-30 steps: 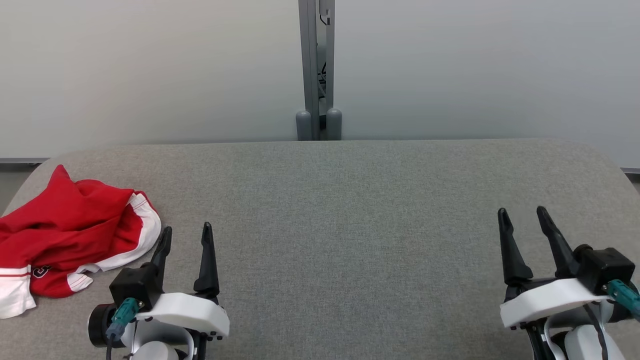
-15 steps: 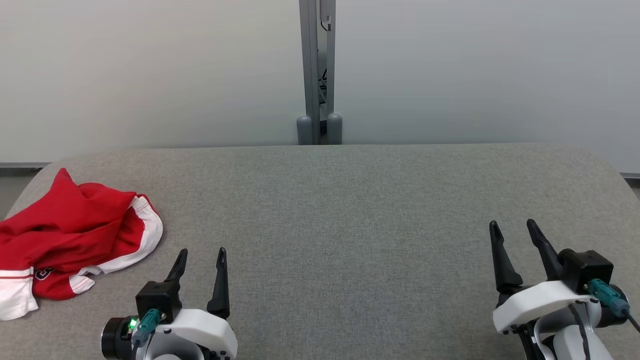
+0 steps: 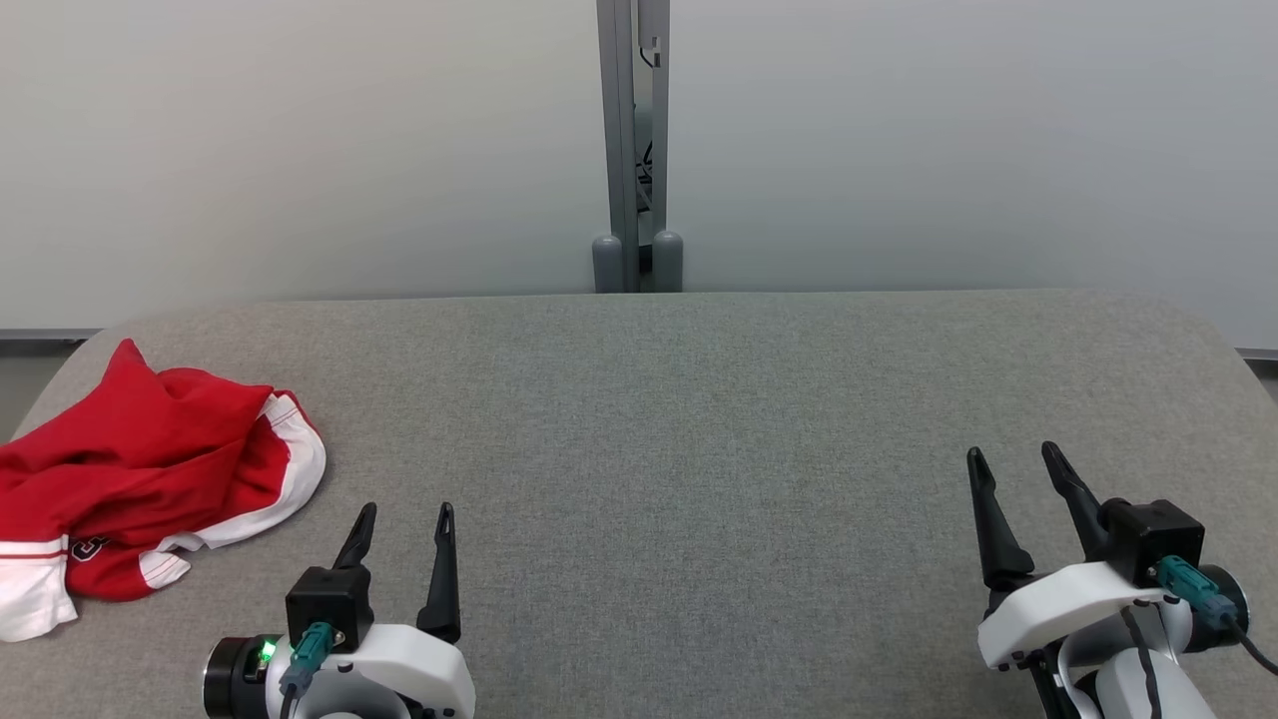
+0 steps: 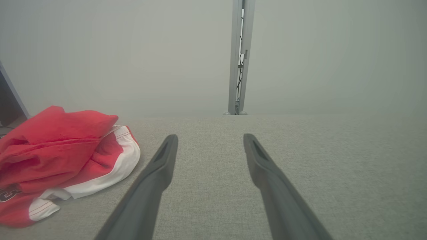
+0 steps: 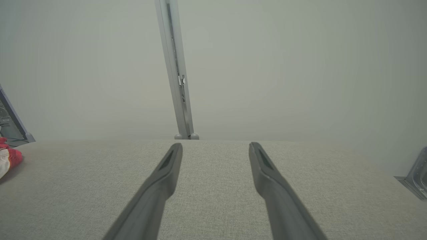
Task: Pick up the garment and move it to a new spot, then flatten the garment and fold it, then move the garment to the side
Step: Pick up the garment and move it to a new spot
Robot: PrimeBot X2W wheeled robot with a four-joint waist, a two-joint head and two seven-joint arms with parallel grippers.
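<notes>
Both pointing forward, left tool wide near garment, right tool wide, seemingly above table

Matt woven table; cloth garment

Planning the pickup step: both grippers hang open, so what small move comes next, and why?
Probably swing the left gripper leftward to the red garment: it lies crumpled and untouched near the left edge of the table, and that open gripper is much nearer than the right gripper.
</notes>
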